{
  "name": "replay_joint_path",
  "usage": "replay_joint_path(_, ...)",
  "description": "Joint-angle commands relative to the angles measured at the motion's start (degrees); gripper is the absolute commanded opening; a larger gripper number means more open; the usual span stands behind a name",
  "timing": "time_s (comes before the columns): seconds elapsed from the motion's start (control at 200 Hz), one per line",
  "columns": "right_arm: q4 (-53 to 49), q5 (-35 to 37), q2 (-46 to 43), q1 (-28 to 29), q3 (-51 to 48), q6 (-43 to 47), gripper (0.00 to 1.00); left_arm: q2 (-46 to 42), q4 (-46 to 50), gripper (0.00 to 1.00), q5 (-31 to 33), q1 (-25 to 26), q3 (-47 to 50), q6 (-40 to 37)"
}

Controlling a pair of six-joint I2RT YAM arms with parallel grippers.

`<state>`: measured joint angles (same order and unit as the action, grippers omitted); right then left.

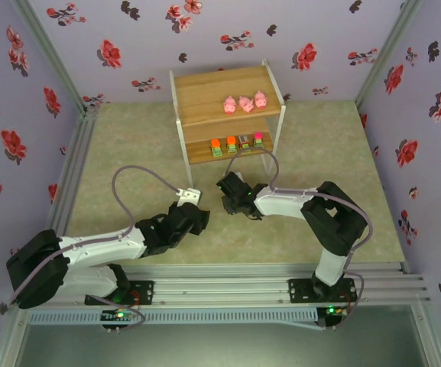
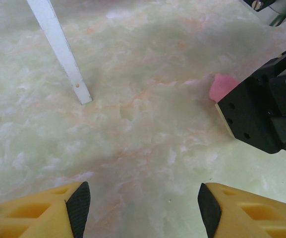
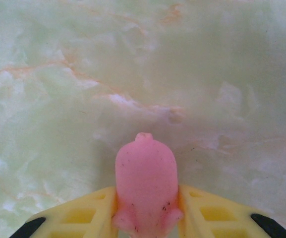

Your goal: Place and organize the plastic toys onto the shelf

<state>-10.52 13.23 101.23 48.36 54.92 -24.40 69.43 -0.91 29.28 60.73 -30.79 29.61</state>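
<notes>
Done: three pigs [image 1: 244, 103] on the top tier of the shelf [image 1: 205, 84], four blocks [image 1: 235, 144] on the lower tier, all beyond both tools | Left: fourth pig [image 3: 145, 178], clamped between the fingers of the right gripper [image 1: 225, 186], down by the table [image 3: 58, 74] | left gripper [image 2: 143, 203]: fingers apart, empty, that pig ahead to its right

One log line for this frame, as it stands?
right gripper: closed on pink pig | left gripper: open, empty | shelf: three pigs top, four blocks below
</notes>
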Motion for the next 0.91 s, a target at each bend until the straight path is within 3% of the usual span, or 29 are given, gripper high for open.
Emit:
replay_joint_path(0.0, -0.02, -0.25, -1.19, -0.37, -0.31, 0.21, 0.32, -0.46, -0.70, 0.64, -0.09, -0.44, 0.31, -0.35)
replay_joint_path(0.9, -7.66, 3.10, -12.63, 1.31, -0.52, -2.81, 0.23, 0.39, -1.83, 0.63, -2.03, -0.44, -0.04, -2.10)
